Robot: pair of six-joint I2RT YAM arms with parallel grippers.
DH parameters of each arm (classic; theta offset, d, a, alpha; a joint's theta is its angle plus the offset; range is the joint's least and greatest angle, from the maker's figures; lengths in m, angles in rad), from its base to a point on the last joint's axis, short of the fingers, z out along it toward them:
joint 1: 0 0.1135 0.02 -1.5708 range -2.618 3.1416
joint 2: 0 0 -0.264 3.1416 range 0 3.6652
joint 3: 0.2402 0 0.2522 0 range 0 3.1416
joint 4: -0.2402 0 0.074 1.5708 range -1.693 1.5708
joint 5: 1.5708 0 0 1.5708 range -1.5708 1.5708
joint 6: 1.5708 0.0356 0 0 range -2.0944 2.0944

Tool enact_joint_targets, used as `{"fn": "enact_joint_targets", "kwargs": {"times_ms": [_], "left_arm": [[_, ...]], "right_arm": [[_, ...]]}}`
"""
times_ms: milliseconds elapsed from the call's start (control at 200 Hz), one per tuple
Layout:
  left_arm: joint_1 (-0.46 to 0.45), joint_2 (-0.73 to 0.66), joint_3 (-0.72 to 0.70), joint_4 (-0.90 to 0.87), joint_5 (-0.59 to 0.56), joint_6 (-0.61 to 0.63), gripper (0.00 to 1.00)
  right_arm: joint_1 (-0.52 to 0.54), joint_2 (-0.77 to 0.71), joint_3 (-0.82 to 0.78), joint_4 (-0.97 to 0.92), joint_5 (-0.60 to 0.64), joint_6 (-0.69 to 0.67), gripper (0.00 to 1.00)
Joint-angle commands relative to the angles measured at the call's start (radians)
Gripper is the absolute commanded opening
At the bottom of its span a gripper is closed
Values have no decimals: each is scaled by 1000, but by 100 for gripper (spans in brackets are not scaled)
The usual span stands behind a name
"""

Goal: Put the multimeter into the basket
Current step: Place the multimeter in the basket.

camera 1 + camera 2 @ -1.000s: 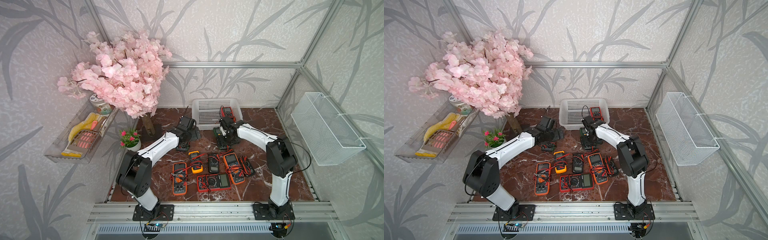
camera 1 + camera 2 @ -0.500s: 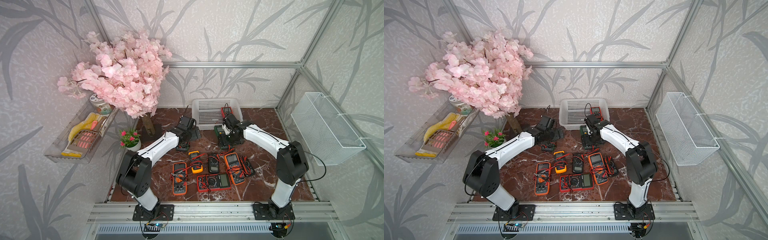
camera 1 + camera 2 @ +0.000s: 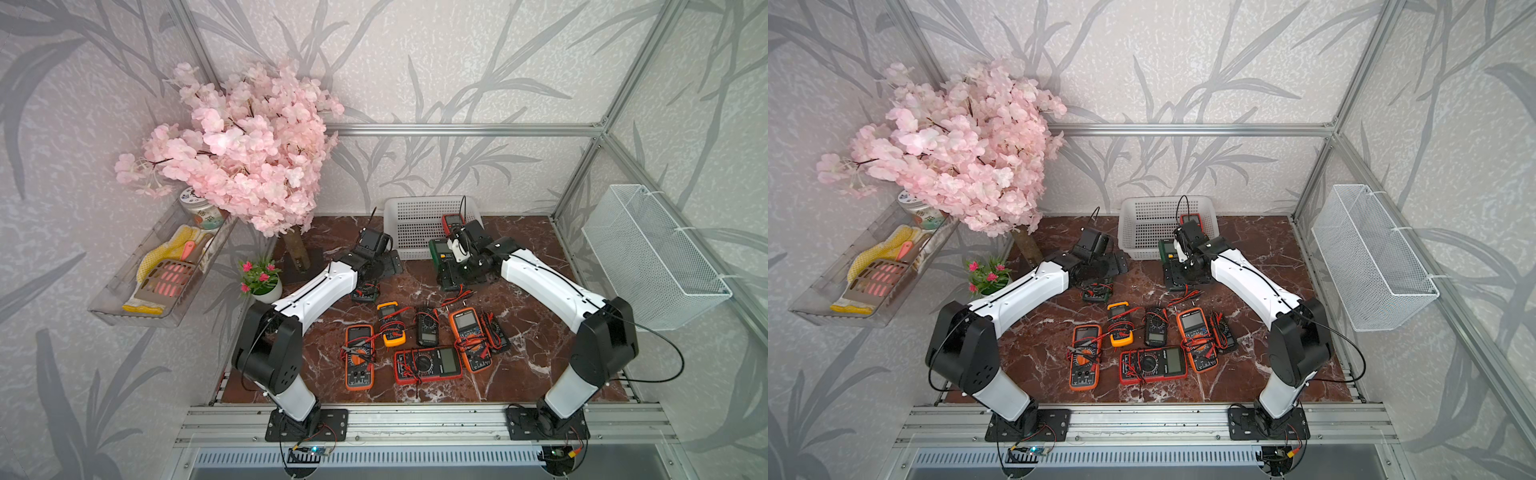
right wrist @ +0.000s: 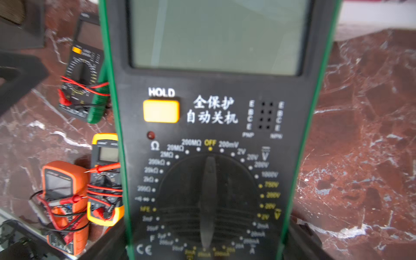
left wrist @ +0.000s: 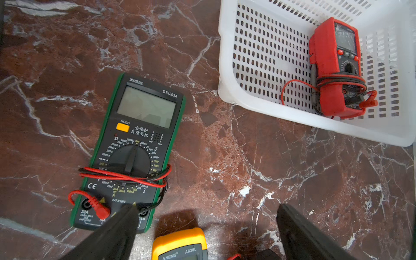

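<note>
My right gripper (image 4: 206,245) is clenched on the lower end of the green multimeter (image 4: 213,126), a finger on each long edge, and the body looks raised off the table (image 3: 519,249). In both top views it sits in the upper middle of the frame, just in front of the basket (image 3: 415,226) and not yet over its rim. My left gripper (image 5: 207,209) hangs released, grasping nothing, above a second green multimeter (image 5: 132,153) that lies on the table to the lower left of the basket in the top views. The step in hand, as I judge it, is the carry over the near wall. I hold the green multimeter by one end, so the free end may droop; I should lift until that end clears the rim. Then I should travel toward the top of the frame and aim for the bare perforated floor left of the red multimeter (image 5: 335,72), which lies in the right part of the basket with a loop of its leads beside it. I should lower it flat before letting go, so it lands off those leads and does not shove the basket.
</note>
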Motion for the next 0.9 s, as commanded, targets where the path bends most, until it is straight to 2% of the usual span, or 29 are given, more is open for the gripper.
{"fn": "enact_joint_targets", "kwargs": {"times_ms": [0,530,840,895], "left_arm": [[4,-7,35,-20,-18,-13,100],[4,2,45,-26,-22,-3,100],[5,9,45,-19,-14,-3,100],[6,13,47,-18,-12,-1,100]], "right_arm": [[0,-69,63,20,-22,11,52],[-31,-100,97,83,-43,55,51],[-60,20,247,145,-7,54,50],[-67,79,290,163,4,57,50]]}}
